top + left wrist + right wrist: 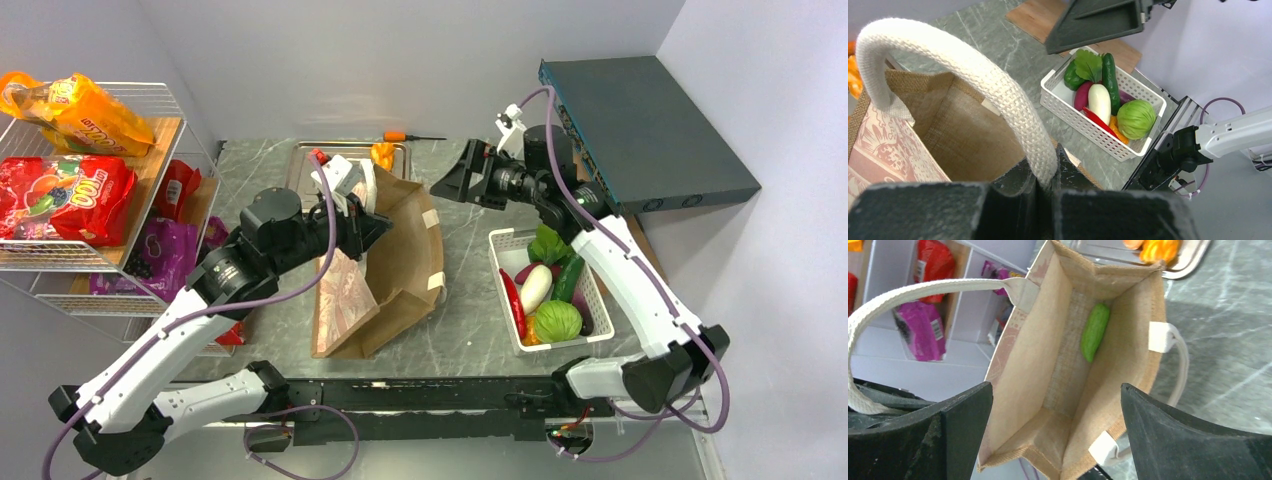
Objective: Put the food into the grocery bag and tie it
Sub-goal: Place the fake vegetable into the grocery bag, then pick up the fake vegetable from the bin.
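left gripper (1045,184) is pinching the handle (973,75), propping the grocery bag (1058,355) open; right gripper (1055,390) is hovering wide open beside the bag's mouth, the green vegetable (1095,332) lying inside, so lift straight clear of the rim.

Camera set: one fixed overhead, two wrist-mounted.
Top external: high behind the near edge of the table (470,340), looking down over all of it. Left wrist: very close on the grocery bag (963,145) handle (973,85), facing the white basket (1068,107). Right wrist: near, looking straight down into the bag's open mouth. All three share the bag; top and left share the basket.
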